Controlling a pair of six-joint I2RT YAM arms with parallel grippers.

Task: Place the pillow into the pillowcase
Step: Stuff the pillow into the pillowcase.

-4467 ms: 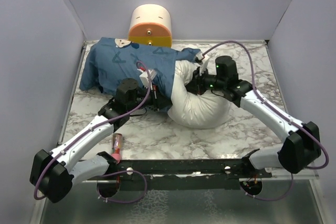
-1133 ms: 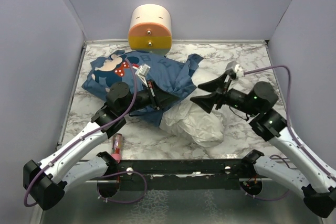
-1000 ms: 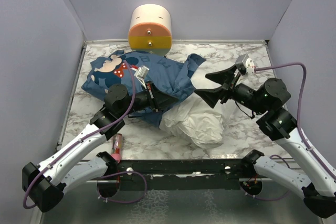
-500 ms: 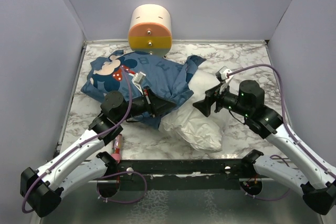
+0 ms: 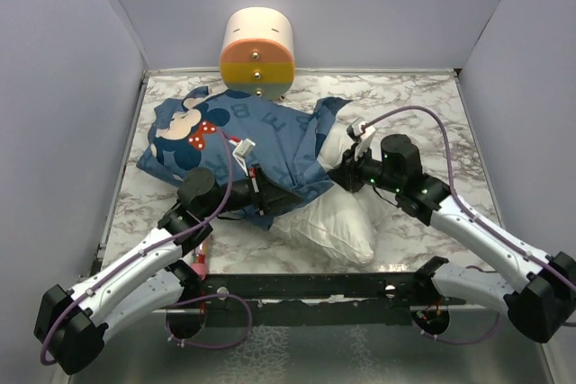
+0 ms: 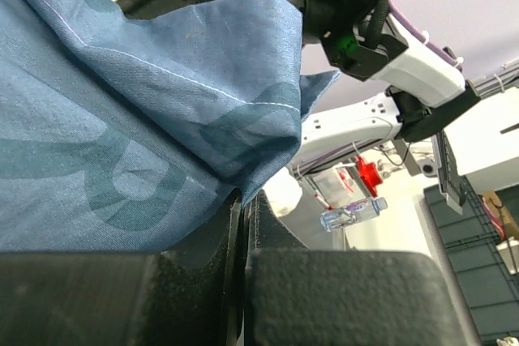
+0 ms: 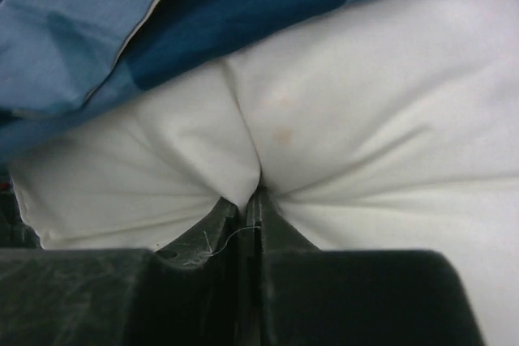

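Right wrist view gives you the clearest answer about your right gripper (image 7: 250, 198): its two fingers are pressed together on a small fold of the pillow (image 7: 357, 111), so it is grasping white fabric. Just above that fold, the edge of the pillowcase (image 7: 73, 38) lies over the cushion. Your left gripper (image 6: 242, 200) is also clenched, on a hem of the blue cloth, and it holds this hem up like a flap toward the right arm.

Seen from the top camera, the pillowcase is spread over the far left part of the table (image 5: 423, 105), with the mouse and red bow facing up. One end of the pillow goes below the blue cloth, while the near end lies bare on the marble between your two arms.

I judge the task as started but not far past the middle, because a large part of the cushion is outside. I cannot be sure whether the hidden part is truly inside the opening or only under the cloth. What remains for you is to push the pillow deeper and to draw the cloth over the bare end.
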